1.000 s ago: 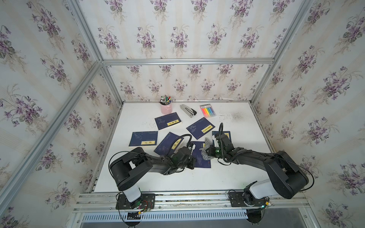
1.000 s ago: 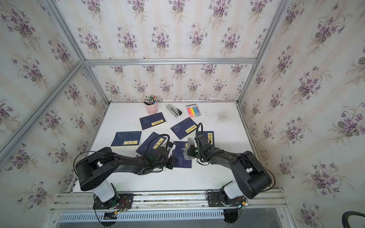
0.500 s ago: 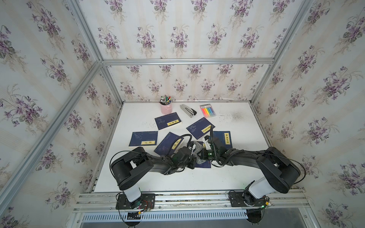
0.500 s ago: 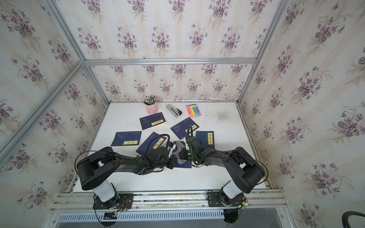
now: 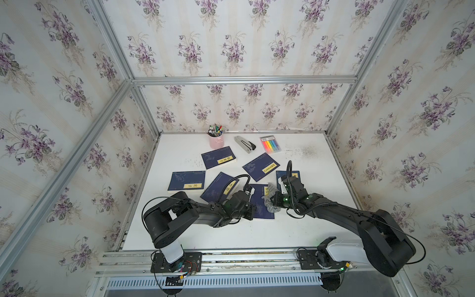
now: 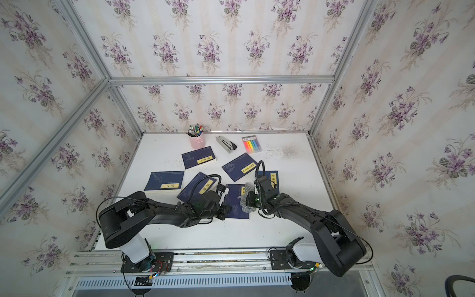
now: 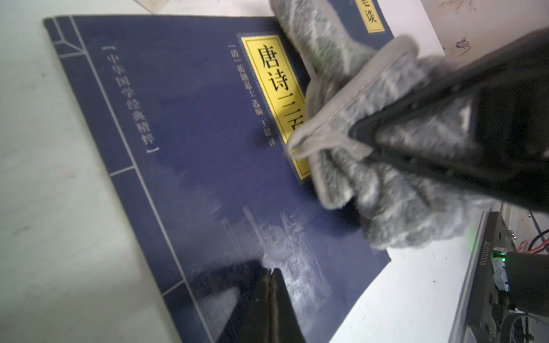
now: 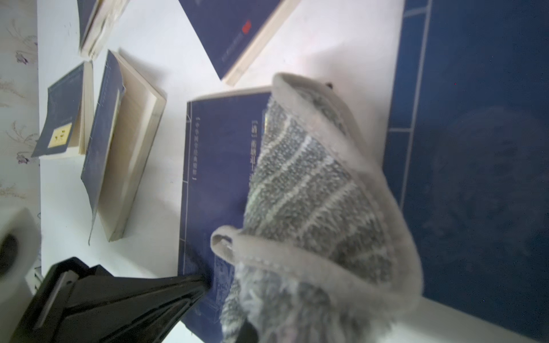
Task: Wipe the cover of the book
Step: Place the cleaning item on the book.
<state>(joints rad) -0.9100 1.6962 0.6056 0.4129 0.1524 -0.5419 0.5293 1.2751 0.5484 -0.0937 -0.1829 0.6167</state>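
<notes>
Jaws of your left arm (image 5: 200, 213) are pressing down, closed, on the dark blue book (image 7: 193, 148) near its spine edge, pinning it flat to the white worktop (image 5: 231, 236) just ahead of both arms. Your right arm (image 5: 334, 213) is clamping its jaws shut on a bunched grey cloth (image 8: 312, 184), which is draping over the cover's yellow title label. Thin, light and glossy, the book is probably wanting to slide unless held; the soft, limp cloth is best gripped at its gathered fold. Beyond, other blue books (image 5: 218, 158) are lying scattered, with a pink pen cup (image 5: 215, 141), stapler (image 5: 245, 144) and highlighters (image 5: 270, 144) lining the far edge.
</notes>
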